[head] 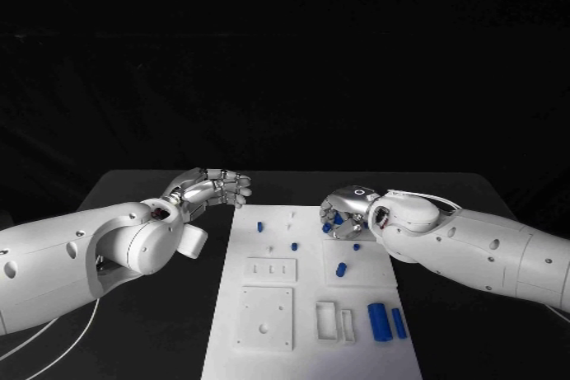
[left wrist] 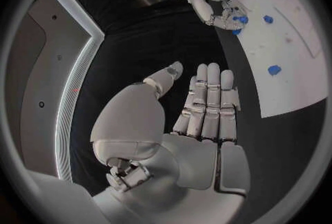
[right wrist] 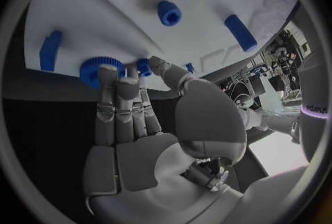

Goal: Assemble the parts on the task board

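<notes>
The white task board (head: 311,314) lies mid-table with several blue parts on it. My right hand (head: 346,208) hovers low over the board's far right part. Its thumb and a finger are closing on a small blue gear (right wrist: 143,66), and its other fingertips (right wrist: 105,73) touch a blue gear (right wrist: 92,69) beside it. The left wrist view shows that hand (left wrist: 216,6) curled round blue pieces (left wrist: 239,19). My left hand (head: 210,188) hangs over the black table left of the board's far end, its fingers (left wrist: 207,103) straight and holding nothing.
Loose blue parts lie on the board: a short peg (head: 259,227), a bolt (head: 341,269), and two long cylinders (head: 379,321) near the front right. Recessed white plates (head: 265,316) and a white frame (head: 325,321) occupy the near half. A blue nut (right wrist: 169,12) lies past the fingers.
</notes>
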